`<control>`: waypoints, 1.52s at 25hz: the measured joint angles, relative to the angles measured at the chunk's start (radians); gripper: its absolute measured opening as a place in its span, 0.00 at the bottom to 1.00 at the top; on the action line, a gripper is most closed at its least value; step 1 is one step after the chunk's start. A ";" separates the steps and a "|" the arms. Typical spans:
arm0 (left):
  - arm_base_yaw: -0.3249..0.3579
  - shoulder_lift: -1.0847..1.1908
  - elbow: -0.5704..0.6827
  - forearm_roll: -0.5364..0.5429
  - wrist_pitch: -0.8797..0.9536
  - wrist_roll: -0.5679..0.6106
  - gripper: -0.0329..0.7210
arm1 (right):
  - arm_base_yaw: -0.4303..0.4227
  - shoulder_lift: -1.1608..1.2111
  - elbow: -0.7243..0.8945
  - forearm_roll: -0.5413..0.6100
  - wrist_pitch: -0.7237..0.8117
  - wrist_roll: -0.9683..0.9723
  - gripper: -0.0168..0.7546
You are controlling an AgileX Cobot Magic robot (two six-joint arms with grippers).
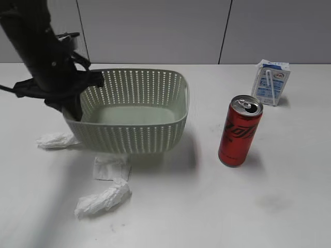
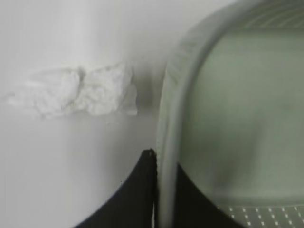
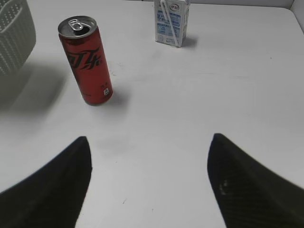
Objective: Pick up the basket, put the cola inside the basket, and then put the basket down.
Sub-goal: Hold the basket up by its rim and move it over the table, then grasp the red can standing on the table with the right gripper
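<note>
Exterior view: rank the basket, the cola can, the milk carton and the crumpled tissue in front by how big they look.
1. basket
2. cola
3. Crumpled tissue and milk carton: look alike; the tissue is nearer, so unsure.

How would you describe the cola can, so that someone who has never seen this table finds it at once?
Start at the sage-green basket on the white table. To its right, standing apart from it, is the cola. It is a tall slim red can with black lettering and a silver top, unlike the small white-and-blue carton behind it.

Matt perforated plastic basket (image 1: 135,111), glossy metal cola (image 1: 240,131), crumpled, probably paper wads (image 1: 102,200), smooth table (image 1: 269,206).
</note>
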 joint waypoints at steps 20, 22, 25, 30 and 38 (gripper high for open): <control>-0.001 -0.293 0.447 -0.047 -0.187 0.005 0.04 | 0.000 0.600 -0.250 0.201 -0.044 -0.151 0.77; -0.001 -0.259 0.392 -0.036 -0.159 0.006 0.04 | 0.000 0.727 -0.326 0.225 -0.040 -0.199 0.85; -0.001 -0.234 0.347 -0.034 -0.146 0.006 0.04 | 0.002 0.900 -0.444 0.273 -0.032 -0.238 0.89; -0.001 -0.228 0.341 -0.030 -0.148 0.007 0.04 | 0.094 1.148 -0.602 0.246 -0.030 -0.225 0.90; -0.013 -0.187 0.340 -0.025 -0.148 0.007 0.04 | 0.350 1.469 -0.725 -0.050 -0.066 0.088 0.90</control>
